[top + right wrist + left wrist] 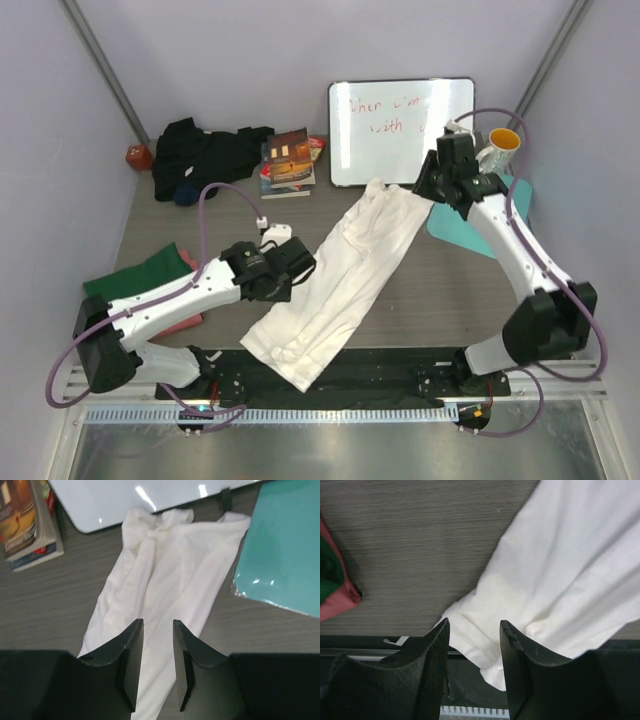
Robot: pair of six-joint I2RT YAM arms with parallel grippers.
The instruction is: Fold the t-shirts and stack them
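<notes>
A grey wood-grain table [440,290] between pale walls carries the work. Nearest the arm bases, the left gripper [472,625] hovers with its jaws apart and nothing between them. The white t-shirt [345,280] lies directly beneath and ahead of it, and the shirt's near corner spills over the table's dark front edge just below the fingers. Well off to that gripper's left, a dark green t-shirt [145,272] is stacked with a salmon pink t-shirt [185,322].

Farther out, the right gripper [157,625] hangs over the shirt's far end, its jaws parted by a narrow gap and empty. The bunched far edge lies ahead of it against the whiteboard [150,500], with the teal mat [285,555] to its right and the books [30,525] to its left. A black t-shirt [200,155] is heaped at the back.

The white shirt looks like a long diagonal band, rumpled at the far end. To fold it well, each gripper should probably pinch all layers at an outer corner. They should then draw the cloth taut and clear of the whiteboard, pulling evenly so the band does not skew.
</notes>
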